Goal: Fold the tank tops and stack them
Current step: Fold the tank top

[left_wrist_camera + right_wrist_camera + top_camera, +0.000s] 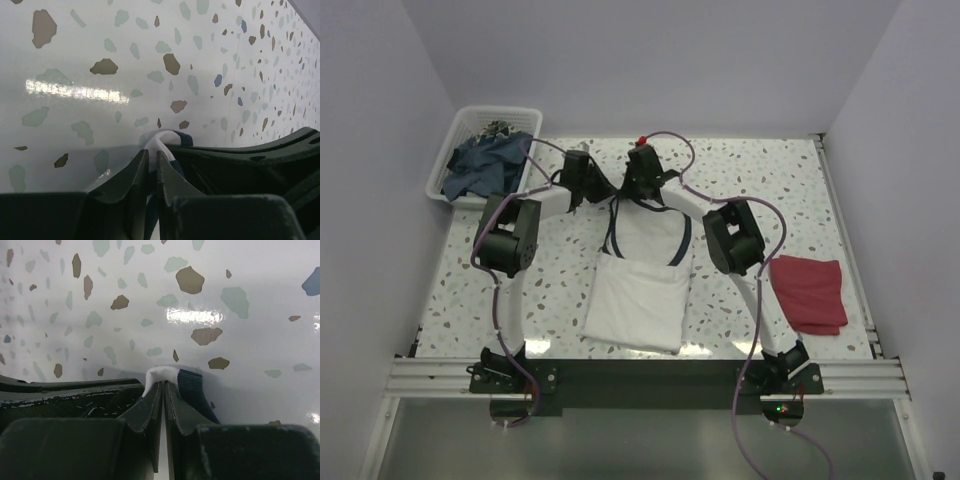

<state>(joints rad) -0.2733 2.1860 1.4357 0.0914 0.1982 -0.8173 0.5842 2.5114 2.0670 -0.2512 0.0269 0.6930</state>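
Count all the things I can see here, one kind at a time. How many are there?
Tank tops: 2 (white tank top, dark red tank top)
Baskets: 1 (white basket)
Cloth heaps: 1 (blue cloth heap inside it, pieces too bunched to count)
Pincers: 2 (left pincer, right pincer, each pinching the white one)
Total: 6

The white speckled tabletop [790,190] is smooth and glossy. The white cloth tank top with navy trim [635,300] in mid-frame looks soft and matt, as does the dark red cloth top [810,292] at right. The white lattice basket [448,160], upper left, looks plastic; the silver rail [430,378] along the bottom, metal.
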